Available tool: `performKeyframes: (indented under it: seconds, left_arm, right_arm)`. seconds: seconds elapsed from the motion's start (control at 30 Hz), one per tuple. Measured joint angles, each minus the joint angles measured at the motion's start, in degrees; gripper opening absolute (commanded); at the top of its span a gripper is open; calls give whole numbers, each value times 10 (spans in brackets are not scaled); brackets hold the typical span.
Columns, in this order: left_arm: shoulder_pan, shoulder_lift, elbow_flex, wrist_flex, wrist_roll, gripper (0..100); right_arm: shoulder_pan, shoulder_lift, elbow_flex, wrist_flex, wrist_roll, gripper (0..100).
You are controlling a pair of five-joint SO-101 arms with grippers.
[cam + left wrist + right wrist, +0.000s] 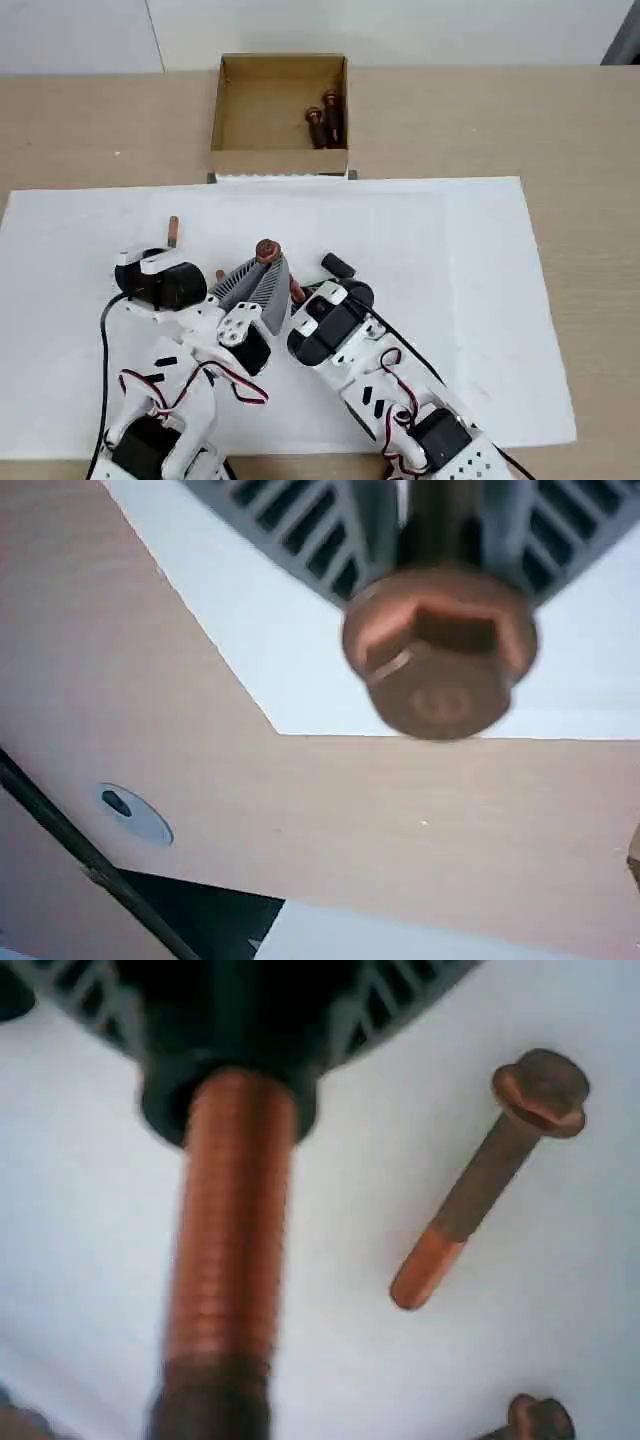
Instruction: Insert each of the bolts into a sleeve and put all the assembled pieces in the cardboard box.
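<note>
My left gripper point(266, 262) is shut on a copper bolt point(267, 249), whose hex head point(438, 655) sits just past the grey fingers point(290, 520) in the left wrist view. My right gripper point(230, 1000) is shut on a black sleeve point(228, 1080), and a threaded bolt shank point(228, 1250) sticks out of it. The two grippers meet at mid-sheet, where a bit of copper shank point(297, 290) shows between them. One loose bolt point(490, 1175) lies on the white sheet and another bolt head point(540, 1418) shows nearby. The cardboard box point(228, 110) holds two assembled pieces point(324, 118).
A white sheet point(450, 260) covers the table in front of the box. A loose bolt point(173, 231) lies on the box side of the left arm, and a black sleeve point(337, 265) lies beside the right arm. The right half of the sheet has free room.
</note>
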Motion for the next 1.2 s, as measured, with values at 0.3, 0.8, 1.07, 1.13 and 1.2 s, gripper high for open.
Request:
performKeyframes:
  seconds: [0.3,0.8,1.07,1.13,1.2]
  left_arm:
    - [-29,4,7,7,5,6]
    - [36,4,6,85,0,6]
    - [54,2,2,150,0,8]
    - [54,2,2,151,-10,12]
    - [54,2,2,151,-32,55]
  right_arm:
    - [-11,-2,0,-1,1,2]
    - [-11,-2,0,-1,0,2]
    - [-15,-1,0,0,2,2]
    - [-15,-1,0,0,2,2]
    - [-15,-1,0,0,2,2]
